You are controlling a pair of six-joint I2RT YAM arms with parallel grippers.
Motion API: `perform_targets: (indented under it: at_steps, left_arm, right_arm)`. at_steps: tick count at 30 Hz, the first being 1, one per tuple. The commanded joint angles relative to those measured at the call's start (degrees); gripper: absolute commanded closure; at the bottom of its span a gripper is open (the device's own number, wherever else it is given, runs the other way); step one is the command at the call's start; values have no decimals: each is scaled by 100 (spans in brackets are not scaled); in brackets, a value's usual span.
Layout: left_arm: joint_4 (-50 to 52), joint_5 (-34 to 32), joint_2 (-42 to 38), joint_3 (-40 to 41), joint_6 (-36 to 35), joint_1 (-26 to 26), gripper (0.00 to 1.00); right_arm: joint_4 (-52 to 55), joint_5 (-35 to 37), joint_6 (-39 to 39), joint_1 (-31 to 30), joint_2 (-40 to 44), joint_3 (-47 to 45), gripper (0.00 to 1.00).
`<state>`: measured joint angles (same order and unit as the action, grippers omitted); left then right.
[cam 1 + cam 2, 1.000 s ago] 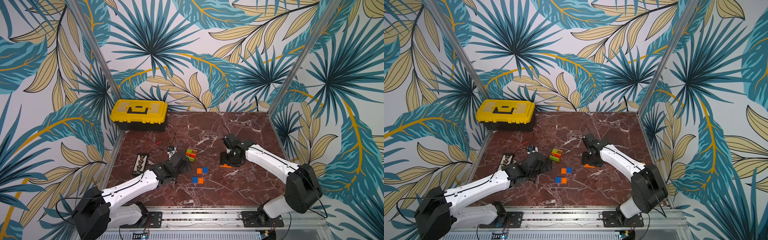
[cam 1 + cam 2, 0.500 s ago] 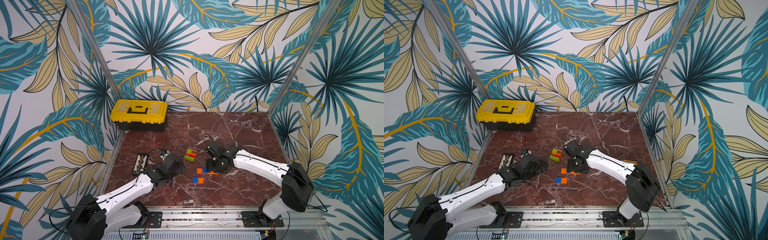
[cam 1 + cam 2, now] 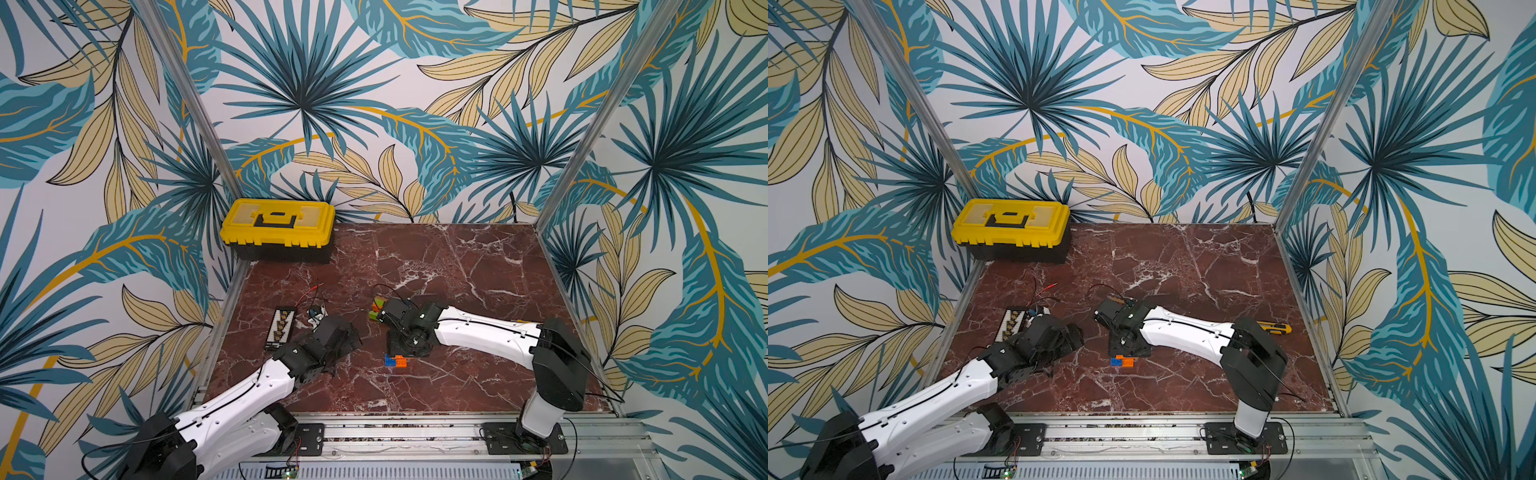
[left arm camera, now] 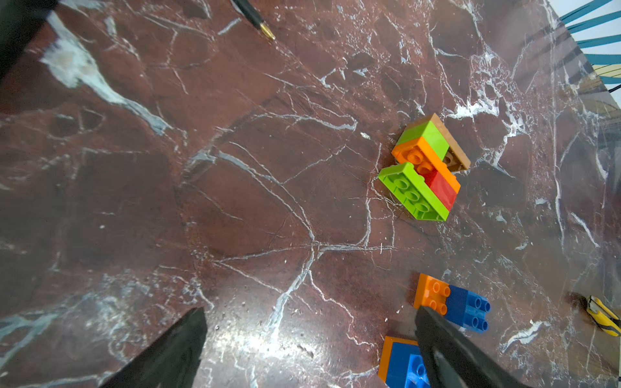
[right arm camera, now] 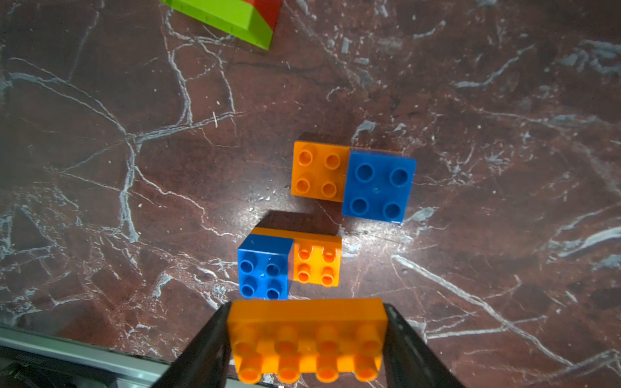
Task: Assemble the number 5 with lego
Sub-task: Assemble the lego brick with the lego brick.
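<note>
Orange lego brick [image 5: 306, 339] is clamped by right fingers [image 5: 205, 352]; left fingers [image 4: 168, 352] gape, seemingly empty.

Red marble table [image 3: 457, 270]: lego [image 4: 421, 168], toolbox [image 3: 278, 230]

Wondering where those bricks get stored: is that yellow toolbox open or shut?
Shut. In a top view the yellow toolbox has its lid down flat on the black base, with no gap showing.

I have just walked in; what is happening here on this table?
The right claw grips a long orange brick close to two orange-and-blue pairs lying on the marble table. The left claw hangs open and empty nearby. A green, orange, red and tan cluster lies apart, so the pieces are not yet one figure.
</note>
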<state>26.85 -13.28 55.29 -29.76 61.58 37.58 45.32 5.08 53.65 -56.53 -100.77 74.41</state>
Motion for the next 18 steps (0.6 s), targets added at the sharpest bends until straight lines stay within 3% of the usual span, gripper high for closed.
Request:
perform_targets:
  at_steps: [1,18]
  left_arm:
    - [154,-175,-172,176,72,-56,0]
    - [287,-263,-232,240,12,-58,0]
  right_arm:
    - [253,186,195,-77,-184,169,39]
    - [398,295,659,-292,-743,500,39]
